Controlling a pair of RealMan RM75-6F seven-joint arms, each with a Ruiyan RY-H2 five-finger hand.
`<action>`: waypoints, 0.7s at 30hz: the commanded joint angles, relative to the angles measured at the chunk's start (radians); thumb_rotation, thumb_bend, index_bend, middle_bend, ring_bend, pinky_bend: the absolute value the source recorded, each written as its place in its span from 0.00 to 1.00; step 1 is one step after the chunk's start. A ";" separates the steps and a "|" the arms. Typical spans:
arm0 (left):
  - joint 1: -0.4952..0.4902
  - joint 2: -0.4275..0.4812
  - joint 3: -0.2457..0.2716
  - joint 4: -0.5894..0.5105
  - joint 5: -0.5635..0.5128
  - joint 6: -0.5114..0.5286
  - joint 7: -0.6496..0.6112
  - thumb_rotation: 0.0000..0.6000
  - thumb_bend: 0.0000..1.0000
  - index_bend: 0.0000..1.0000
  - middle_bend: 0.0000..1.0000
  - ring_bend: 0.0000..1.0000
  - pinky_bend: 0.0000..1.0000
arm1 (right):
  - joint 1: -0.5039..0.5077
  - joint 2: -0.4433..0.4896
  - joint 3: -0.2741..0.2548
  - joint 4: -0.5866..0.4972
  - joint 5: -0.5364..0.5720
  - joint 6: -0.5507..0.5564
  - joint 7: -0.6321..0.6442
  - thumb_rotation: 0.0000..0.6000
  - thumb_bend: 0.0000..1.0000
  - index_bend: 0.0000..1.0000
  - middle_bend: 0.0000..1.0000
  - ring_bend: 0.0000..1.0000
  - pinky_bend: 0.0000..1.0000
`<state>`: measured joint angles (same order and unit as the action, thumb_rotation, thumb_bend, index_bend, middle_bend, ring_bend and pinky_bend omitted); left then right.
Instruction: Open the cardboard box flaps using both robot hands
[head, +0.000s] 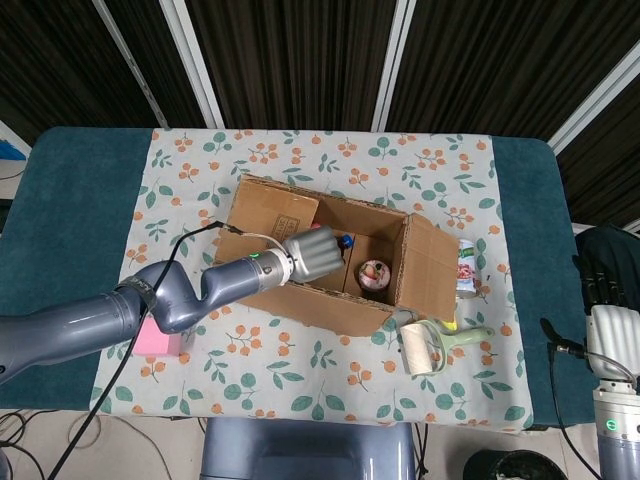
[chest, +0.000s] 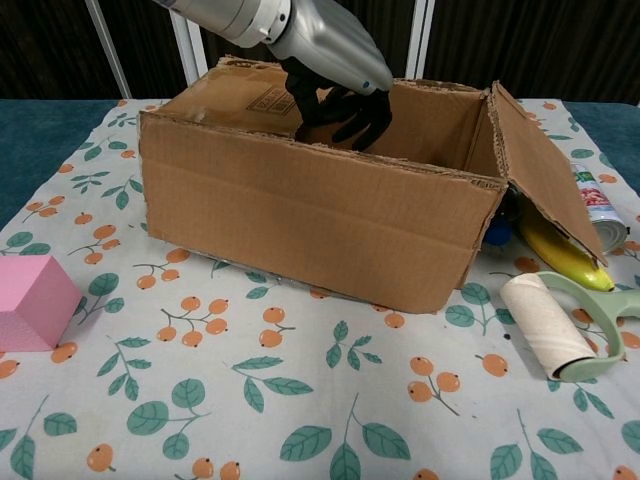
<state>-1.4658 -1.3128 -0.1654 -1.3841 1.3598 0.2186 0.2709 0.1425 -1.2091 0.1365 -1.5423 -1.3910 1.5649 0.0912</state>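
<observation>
Silver left robot hand (chest: 335, 75) — fingers curled, gripping nothing visible — palm down inside the cardboard box (chest: 310, 215), beside its folded-in flap (head: 268, 211).

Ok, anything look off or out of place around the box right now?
One thing: the left flap still lies folded in over the cardboard box, while the right flap hangs open. The left hand reaches into the opening beside that flap. A banana sits wedged under the open flap.

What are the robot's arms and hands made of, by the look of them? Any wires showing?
The left arm is smooth bluish-grey with a thin black cable along it and a small green light at the wrist. The left hand has a silver back and black fingers. The right hand looks alike, its wrist silver-white with a green dot.
</observation>
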 joint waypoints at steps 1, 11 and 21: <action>0.000 0.007 0.011 -0.006 0.005 0.001 -0.007 1.00 0.93 0.40 0.46 0.36 0.40 | -0.002 0.000 0.003 0.000 -0.001 -0.001 -0.001 1.00 0.28 0.00 0.00 0.05 0.23; -0.003 0.017 0.040 -0.021 0.017 0.014 -0.028 1.00 0.93 0.41 0.48 0.37 0.40 | -0.007 -0.002 0.010 -0.001 -0.005 -0.010 -0.003 1.00 0.28 0.00 0.00 0.05 0.23; 0.003 -0.006 0.061 -0.021 0.030 0.051 -0.048 1.00 0.93 0.40 0.47 0.37 0.40 | -0.012 -0.001 0.016 -0.005 -0.009 -0.018 0.001 1.00 0.28 0.00 0.00 0.05 0.23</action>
<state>-1.4655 -1.3081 -0.1046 -1.4087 1.3904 0.2605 0.2286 0.1306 -1.2102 0.1523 -1.5469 -1.4004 1.5475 0.0912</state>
